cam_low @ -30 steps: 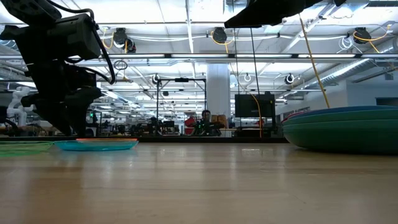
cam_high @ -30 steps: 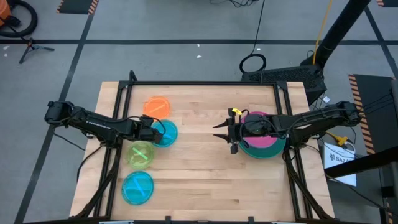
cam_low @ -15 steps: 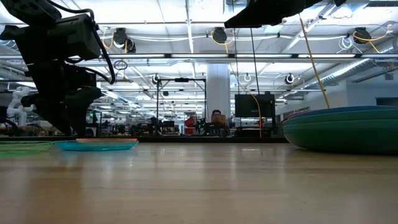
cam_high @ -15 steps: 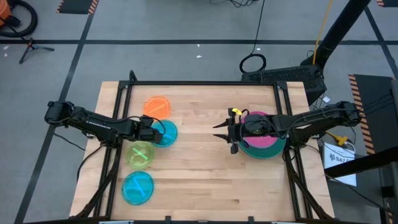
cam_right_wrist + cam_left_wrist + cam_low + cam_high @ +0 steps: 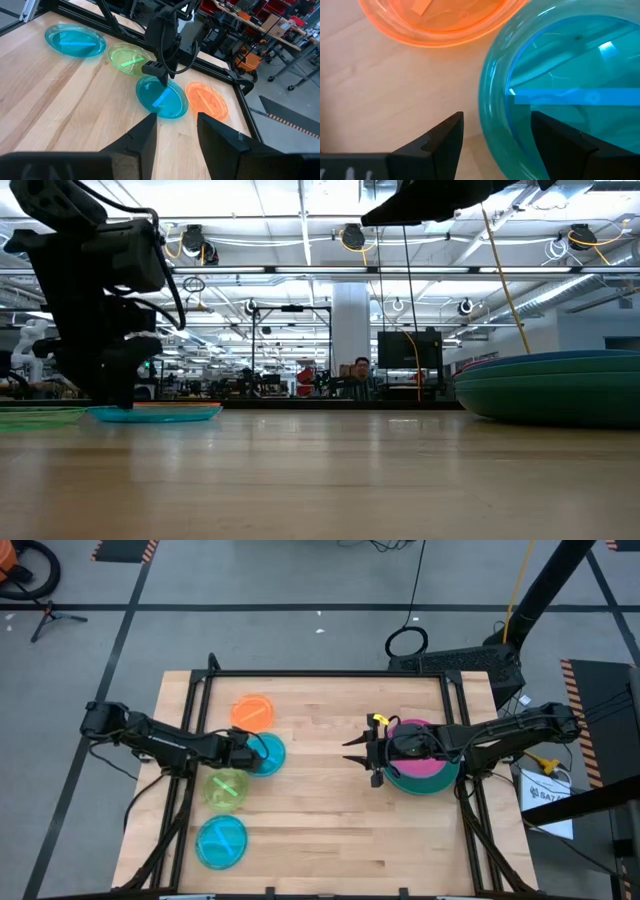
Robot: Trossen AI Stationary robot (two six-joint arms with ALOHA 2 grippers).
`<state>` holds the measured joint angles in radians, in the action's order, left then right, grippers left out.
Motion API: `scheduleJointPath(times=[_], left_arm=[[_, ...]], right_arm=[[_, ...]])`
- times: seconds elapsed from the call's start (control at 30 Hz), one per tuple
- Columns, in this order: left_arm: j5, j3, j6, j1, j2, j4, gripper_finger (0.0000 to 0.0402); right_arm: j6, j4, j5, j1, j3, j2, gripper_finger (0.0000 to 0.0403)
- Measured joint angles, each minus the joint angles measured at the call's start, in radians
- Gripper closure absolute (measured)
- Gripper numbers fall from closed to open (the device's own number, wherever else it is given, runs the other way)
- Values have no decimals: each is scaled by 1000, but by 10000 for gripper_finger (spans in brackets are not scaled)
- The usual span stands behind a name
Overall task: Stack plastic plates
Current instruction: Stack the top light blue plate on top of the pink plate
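A small blue-teal plate lies flat on the table's left half, beside an orange plate, a lime plate and a cyan plate. My left gripper is open and low over the blue-teal plate's left rim. One finger stands outside it over the wood, the other over its inside. On the right, a magenta plate tops a stack on large teal and green plates. My right gripper hovers open at the stack's left side. My left gripper comes at the blue-teal plate's left rim from above, slanting from the table's left, with one finger on either side of the rim. I cannot tell whether either finger touches the plate. The plate lies flat on the table.
The orange plate's edge lies close to the blue-teal plate's rim. Bare wood spans the table's middle between the small plates and the stack. The table's metal frame runs along its edges. A person sits far behind the table.
My left gripper has shifted a little toward the table's right and dipped lower onto the blue-teal plate's rim. The plates and my right arm have stayed where they were.
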<state>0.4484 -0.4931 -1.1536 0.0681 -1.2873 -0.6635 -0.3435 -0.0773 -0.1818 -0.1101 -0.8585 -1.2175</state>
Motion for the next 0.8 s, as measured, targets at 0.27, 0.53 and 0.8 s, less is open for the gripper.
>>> scheduleJointPath(times=[0.27, 0.53, 0.8], left_arm=[[0, 0, -1, 0, -22, 34, 165], [0, 0, -2, 0, -22, 41, 165], [0, 0, -5, 0, -22, 41, 205]], right_arm=[[4, 4, 0, 6, 0, 0, 271], [10, 8, 0, 8, 0, 0, 271], [10, 8, 0, 9, 0, 0, 271]])
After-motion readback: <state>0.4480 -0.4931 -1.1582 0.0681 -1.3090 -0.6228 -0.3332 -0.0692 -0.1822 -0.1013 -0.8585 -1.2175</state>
